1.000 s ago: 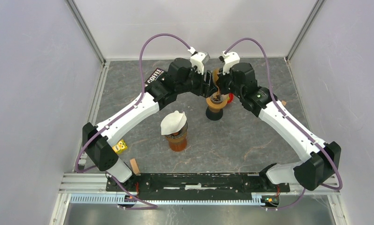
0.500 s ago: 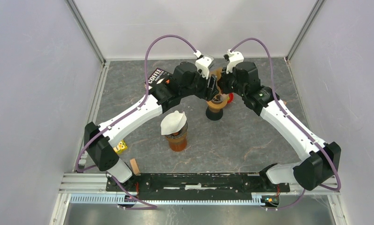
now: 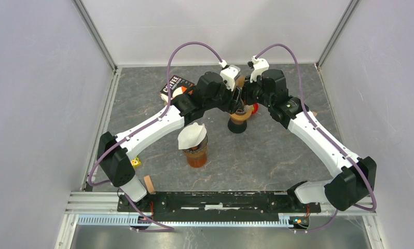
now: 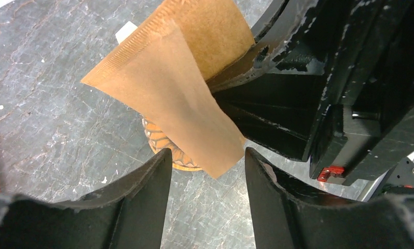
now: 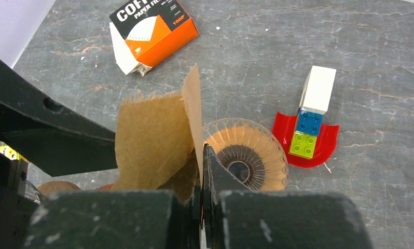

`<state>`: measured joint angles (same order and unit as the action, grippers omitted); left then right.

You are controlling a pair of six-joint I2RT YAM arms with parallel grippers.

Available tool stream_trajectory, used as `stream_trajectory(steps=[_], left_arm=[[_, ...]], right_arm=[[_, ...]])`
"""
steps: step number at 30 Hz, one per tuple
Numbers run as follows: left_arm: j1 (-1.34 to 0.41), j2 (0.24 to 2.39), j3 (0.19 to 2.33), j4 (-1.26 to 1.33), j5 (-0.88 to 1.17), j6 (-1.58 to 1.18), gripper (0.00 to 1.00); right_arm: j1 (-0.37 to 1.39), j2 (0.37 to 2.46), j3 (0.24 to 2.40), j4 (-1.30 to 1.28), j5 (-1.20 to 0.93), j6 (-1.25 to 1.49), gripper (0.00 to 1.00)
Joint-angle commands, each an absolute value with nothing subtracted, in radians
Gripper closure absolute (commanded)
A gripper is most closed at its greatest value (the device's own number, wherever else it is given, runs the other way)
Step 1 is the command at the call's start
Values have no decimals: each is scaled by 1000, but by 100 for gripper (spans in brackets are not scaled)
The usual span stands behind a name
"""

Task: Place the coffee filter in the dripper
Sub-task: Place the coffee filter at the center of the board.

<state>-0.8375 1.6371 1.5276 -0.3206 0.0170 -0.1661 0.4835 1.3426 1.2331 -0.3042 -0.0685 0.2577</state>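
Above the amber ribbed plastic dripper (image 5: 249, 155), toward the far middle of the grey stone-patterned table (image 3: 277, 155), the brown paper coffee filter (image 5: 153, 140) is held aloft, pinched at one edge by the clenched right gripper (image 5: 201, 155). The left gripper (image 4: 207, 166) faces it with fingers parted, grasping nothing, the filter's corner between them. To do this well, I judge the left fingers should catch one layer, spread the cone, then lower it point-first into the dripper's centre. The filter looks thin and unbleached, partly opened, with a crimped seam along one side and its two layers standing apart.
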Motion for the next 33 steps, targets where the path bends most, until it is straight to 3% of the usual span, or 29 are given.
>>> stream_trajectory(steps=[1, 5, 16, 21, 28, 33], left_arm=[[-840, 1586, 1508, -268, 24, -84, 43], [-838, 1586, 1511, -268, 15, -75, 57], [-832, 1576, 1515, -276, -5, -60, 83], [-770, 1522, 1504, -278, 144, -75, 67], [-604, 1405, 1483, -325, 473, 88, 28], [-535, 1361, 1479, -430, 570, 270, 17]], right_arm=[[479, 1321, 1215, -240, -129, 263, 100], [480, 1323, 1217, -233, -152, 265, 99], [480, 1314, 1213, -239, -130, 234, 100], [479, 1304, 1214, -239, -146, 170, 100], [480, 1280, 1197, -210, -340, 31, 100], [480, 1268, 1175, -171, -418, -23, 100]])
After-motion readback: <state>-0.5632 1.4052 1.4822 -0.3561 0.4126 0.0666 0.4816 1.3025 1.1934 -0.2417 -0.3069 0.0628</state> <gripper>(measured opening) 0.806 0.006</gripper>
